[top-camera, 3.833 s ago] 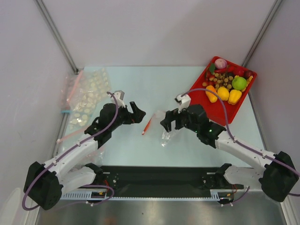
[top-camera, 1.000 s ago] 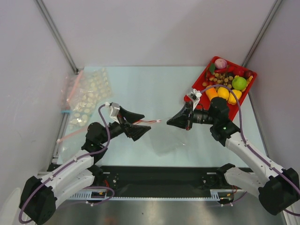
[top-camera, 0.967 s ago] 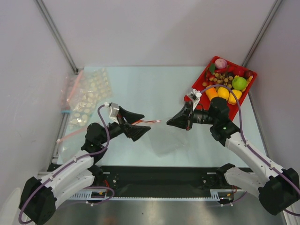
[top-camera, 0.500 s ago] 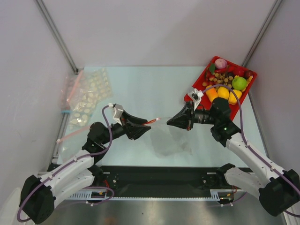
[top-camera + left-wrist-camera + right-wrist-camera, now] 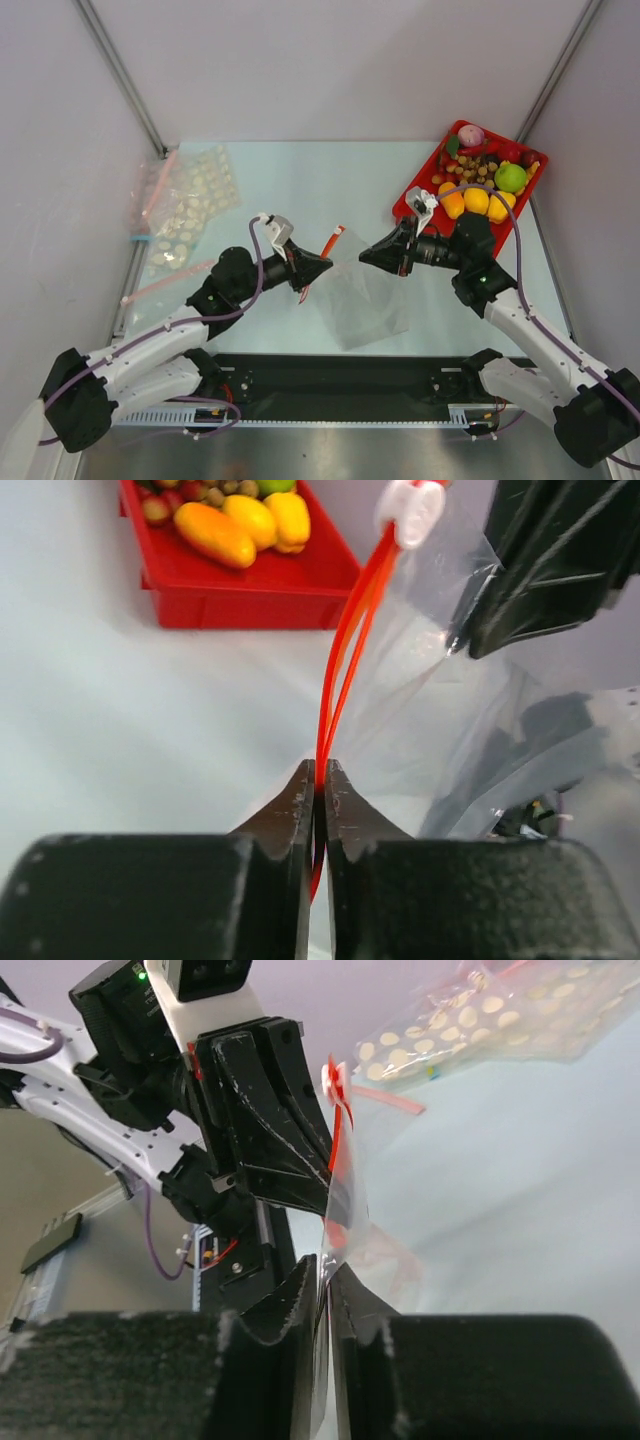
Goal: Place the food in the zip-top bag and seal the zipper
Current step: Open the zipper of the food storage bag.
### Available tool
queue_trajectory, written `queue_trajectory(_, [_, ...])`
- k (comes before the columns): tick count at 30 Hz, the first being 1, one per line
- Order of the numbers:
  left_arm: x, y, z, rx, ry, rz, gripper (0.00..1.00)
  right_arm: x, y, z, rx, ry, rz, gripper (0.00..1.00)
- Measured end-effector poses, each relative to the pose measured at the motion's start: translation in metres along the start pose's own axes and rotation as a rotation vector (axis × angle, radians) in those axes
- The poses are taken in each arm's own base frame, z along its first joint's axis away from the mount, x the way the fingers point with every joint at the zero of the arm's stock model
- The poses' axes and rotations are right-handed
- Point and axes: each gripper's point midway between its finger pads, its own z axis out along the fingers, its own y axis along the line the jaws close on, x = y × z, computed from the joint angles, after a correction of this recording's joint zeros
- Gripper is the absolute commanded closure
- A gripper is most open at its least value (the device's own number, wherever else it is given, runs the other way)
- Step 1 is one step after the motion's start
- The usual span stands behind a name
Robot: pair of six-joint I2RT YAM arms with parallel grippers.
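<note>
I am clamping my left jaws on the zipper (image 5: 342,650), right jaws pinching the film of the zip-top bag (image 5: 365,300), which is hanging between them over the surface (image 5: 290,180) (limp, slippery, I reckon; the stiffer strip grips surest).

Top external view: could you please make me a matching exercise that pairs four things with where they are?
1. red tray
2. dotted bags
3. zip-top bag
4. zipper

A. pinched by the left gripper
B. far right corner of the table
C. far left side of the table
D. above the table's middle

Pairs: 1-B, 2-C, 3-D, 4-A
</note>
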Motion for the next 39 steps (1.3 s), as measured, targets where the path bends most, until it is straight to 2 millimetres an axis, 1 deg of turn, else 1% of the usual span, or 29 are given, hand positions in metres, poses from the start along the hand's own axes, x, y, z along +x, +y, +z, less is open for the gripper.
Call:
queue_trajectory(1, [0.002, 0.003, 0.001, -0.018, 0.01, -0.005, 0.95, -0.001, -0.002, 0.0, 0.011, -0.004, -0.002, 0.72])
queue_trajectory(3, [0.004, 0.01, 0.002, -0.051, 0.024, -0.013, 1.0, -0.001, -0.004, 0.0, 0.028, -0.01, -0.002, 0.52])
queue_trajectory(4, [0.006, 0.013, 0.002, -0.069, 0.031, -0.017, 1.0, -0.002, -0.006, 0.0, 0.042, -0.014, -0.003, 0.4])
queue_trajectory(7, [0.007, 0.023, 0.0, -0.134, 0.038, -0.033, 1.0, -0.002, -0.011, 0.001, 0.098, -0.024, -0.021, 0.32])
queue_trajectory(10, [0.007, 0.038, -0.007, -0.234, 0.031, -0.061, 1.0, 0.003, -0.006, 0.006, 0.145, -0.02, -0.052, 0.29])
queue_trajectory(12, [0.005, 0.049, -0.014, -0.315, 0.015, -0.081, 1.0, 0.008, 0.002, 0.012, 0.171, -0.013, -0.092, 0.29])
queue_trajectory(15, [-0.003, 0.065, -0.029, -0.439, -0.031, -0.11, 1.0, 0.017, 0.016, 0.025, 0.209, -0.005, -0.168, 0.28])
queue_trajectory(18, [-0.014, 0.072, -0.043, -0.517, -0.089, -0.135, 1.0, 0.028, 0.023, 0.039, 0.247, 0.012, -0.222, 0.3])
queue_trajectory(19, [-0.019, 0.074, -0.047, -0.537, -0.112, -0.145, 1.0, 0.034, 0.023, 0.044, 0.263, 0.021, -0.236, 0.3])
queue_trajectory(20, [-0.023, 0.075, -0.051, -0.552, -0.137, -0.159, 1.0, 0.037, 0.017, 0.049, 0.299, 0.027, -0.247, 0.3])
queue_trajectory(21, [-0.027, 0.075, -0.055, -0.562, -0.163, -0.173, 1.0, 0.045, 0.02, 0.055, 0.304, 0.042, -0.257, 0.29])
queue_trajectory(22, [-0.028, 0.076, -0.06, -0.572, -0.182, -0.186, 1.0, 0.052, 0.015, 0.06, 0.34, 0.053, -0.268, 0.26])
queue_trajectory(23, [-0.029, 0.076, -0.063, -0.578, -0.198, -0.197, 1.0, 0.058, 0.012, 0.065, 0.379, 0.063, -0.282, 0.25])
queue_trajectory(25, [-0.028, 0.077, -0.07, -0.589, -0.226, -0.218, 1.0, 0.069, 0.007, 0.069, 0.453, 0.063, -0.324, 0.24])
queue_trajectory(27, [-0.028, 0.078, -0.075, -0.601, -0.243, -0.233, 1.0, 0.074, 0.006, 0.066, 0.503, 0.051, -0.357, 0.23])
queue_trajectory(29, [-0.03, 0.079, -0.078, -0.613, -0.257, -0.244, 1.0, 0.069, -0.001, 0.057, 0.576, 0.013, -0.38, 0.21])
queue_trajectory(30, [-0.03, 0.08, -0.079, -0.615, -0.26, -0.246, 1.0, 0.063, -0.005, 0.051, 0.616, -0.013, -0.386, 0.21])
queue_trajectory(32, [-0.031, 0.081, -0.079, -0.623, -0.268, -0.254, 1.0, 0.046, -0.011, 0.035, 0.693, -0.084, -0.384, 0.16])
queue_trajectory(33, [-0.03, 0.082, -0.08, -0.628, -0.269, -0.258, 1.0, 0.036, -0.013, 0.027, 0.723, -0.125, -0.38, 0.16])
queue_trajectory(36, [-0.03, 0.083, -0.081, -0.641, -0.272, -0.268, 1.0, 0.012, -0.009, 0.007, 0.757, -0.238, -0.353, 0.17])
queue_trajectory(39, [-0.03, 0.085, -0.084, -0.655, -0.279, -0.275, 1.0, -0.002, -0.005, -0.001, 0.769, -0.3, -0.341, 0.18])
